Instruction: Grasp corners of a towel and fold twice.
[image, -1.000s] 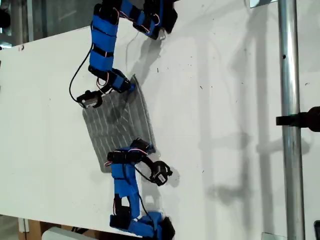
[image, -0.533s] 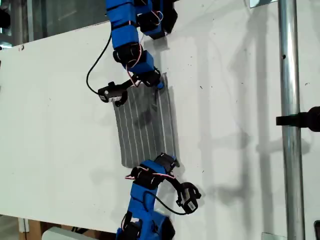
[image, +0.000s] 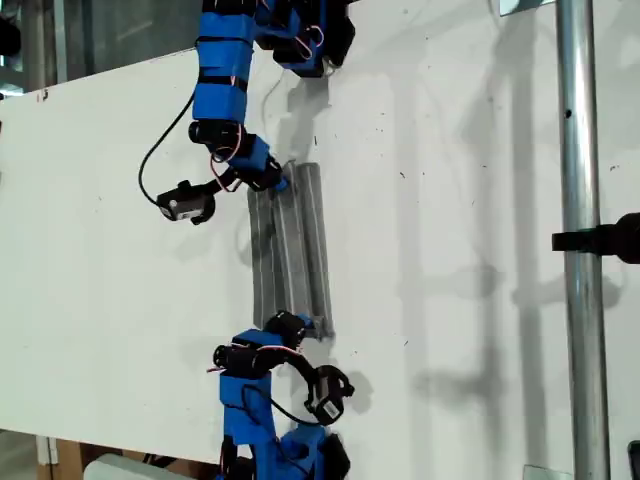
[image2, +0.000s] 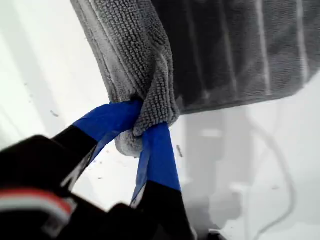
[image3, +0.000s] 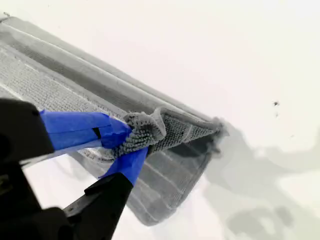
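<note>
The grey striped towel (image: 292, 250) lies on the white table (image: 450, 250) as a narrow, ridged strip running up and down the exterior view. One blue arm's gripper (image: 278, 180) holds its upper end and the other arm's gripper (image: 296, 325) holds its lower end. The wrist views do not show which arm is which. My first gripper (image2: 142, 130) is shut on a bunched corner of the towel (image2: 225, 50), which hangs lifted. My second gripper (image3: 127, 145) is shut on another corner, with the towel (image3: 170, 170) doubled over beneath it.
A metal pole (image: 578, 300) with a black clamp (image: 600, 240) stands at the exterior view's right. The table's far edge runs along that view's upper left. Both arm bases sit at the exterior view's top and bottom, near the middle.
Both arms swung right with the towel spread wide, then came back left. The towel has narrowed from a broad sheet into a thin folded strip.
</note>
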